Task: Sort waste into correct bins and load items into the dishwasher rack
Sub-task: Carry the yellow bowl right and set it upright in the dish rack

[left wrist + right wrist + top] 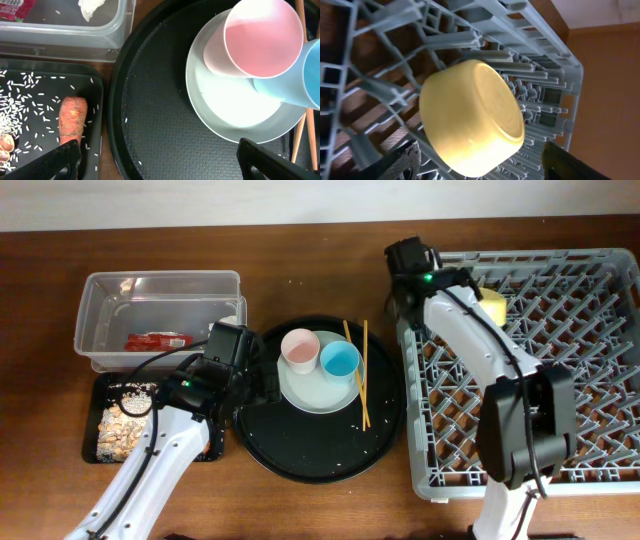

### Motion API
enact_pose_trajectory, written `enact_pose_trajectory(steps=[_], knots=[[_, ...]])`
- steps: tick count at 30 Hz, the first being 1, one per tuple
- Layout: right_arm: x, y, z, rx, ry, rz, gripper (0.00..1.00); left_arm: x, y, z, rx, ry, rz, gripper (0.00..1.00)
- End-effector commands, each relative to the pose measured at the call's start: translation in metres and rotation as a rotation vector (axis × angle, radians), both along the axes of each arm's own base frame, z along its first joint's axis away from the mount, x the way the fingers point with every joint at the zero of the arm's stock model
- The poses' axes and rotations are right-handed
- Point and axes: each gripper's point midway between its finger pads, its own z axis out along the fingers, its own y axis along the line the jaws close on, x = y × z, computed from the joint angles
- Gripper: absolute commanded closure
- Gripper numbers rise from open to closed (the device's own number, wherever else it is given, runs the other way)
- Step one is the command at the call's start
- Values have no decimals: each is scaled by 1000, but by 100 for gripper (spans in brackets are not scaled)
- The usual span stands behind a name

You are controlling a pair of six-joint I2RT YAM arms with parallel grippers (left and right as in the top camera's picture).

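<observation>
– Brown wooden table [320, 240], pale wall [200, 200] behind it. We log the left gripper [159, 147] first: fingers spread wide, nothing between them, hanging over the bare floor of the round black tray [150, 100].

– Agreed. Ahead of it, off toward one finger, we see the plate [235, 115] resting on that tray. The pink cup [262, 40] and the blue cup [307, 75] stand mouth-up on it, side by side. Where do we put the chopsticks [357, 375]?

– Past the plate, on its far side from this gripper, lying on the round tray. Outside the other finger we note the shallow black tray [95, 115]. It holds the carrot [72, 120], just beside that finger, plus scattered rice grains [20, 100] and beige scraps [6, 145].

– Further ahead on that same side is the clear tub [75, 35], touching or nearly touching the shallow tray's edge; we cannot tell which. The tissue [92, 7] and the red wrapper [15, 7] lie inside it.

– Now the right gripper [481, 150]. We read it as mostly open, grasping nothing.

– Confirmed. The yellow bowl [472, 117] sits straight ahead of it, tilted among the pegs of the rack [535, 37], near a corner, its outer wall and underside facing the wrist camera. Both fingers stand clear of the bowl, one on each side. We see no contact.
</observation>
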Motion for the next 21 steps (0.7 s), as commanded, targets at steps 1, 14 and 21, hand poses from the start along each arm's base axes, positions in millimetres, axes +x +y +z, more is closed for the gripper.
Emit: enact_pose_trajectory(steps=[1,14,21], knots=[[-4,22,-11,42,36,46,17,3,1,7,-7,-21,1,1],[16,-74,66,886,-153,-111,75,2,1,5,-5,-14,1,1],[-1,-71,14,930,-2,-184,75,3,1,6,-7,-21,1,1]])
